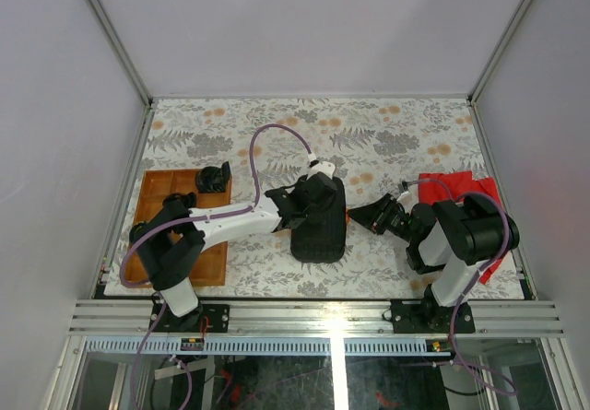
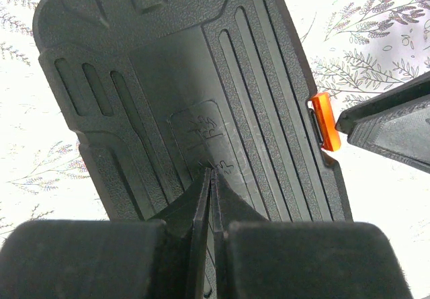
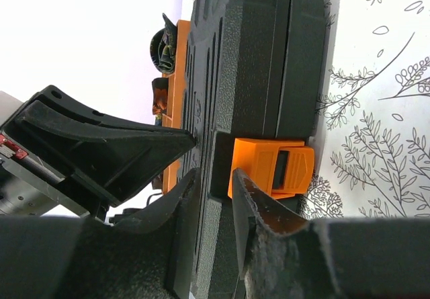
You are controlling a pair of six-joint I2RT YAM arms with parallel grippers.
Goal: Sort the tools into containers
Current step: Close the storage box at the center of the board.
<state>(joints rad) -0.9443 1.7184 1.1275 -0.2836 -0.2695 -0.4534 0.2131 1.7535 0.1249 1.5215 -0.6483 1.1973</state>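
The black ribbed tool case (image 1: 320, 230) lies closed in the middle of the table, its orange latch (image 1: 348, 216) facing right. My left gripper (image 2: 211, 173) is shut, its tips pressed on the case lid (image 2: 168, 77). My right gripper (image 3: 215, 179) is open with a narrow gap. Its fingertips (image 3: 240, 181) sit right at the orange latch (image 3: 272, 168), and the case edge (image 3: 255, 57) shows between the jaws. The wooden tray (image 1: 157, 198) lies at the left. No loose tools show on the table.
A black object (image 1: 213, 180) sits in the tray's back right compartment; what it is I cannot tell. A red cloth (image 1: 458, 187) lies at the right, partly under my right arm. Metal frame rails border the patterned tablecloth (image 1: 387, 134).
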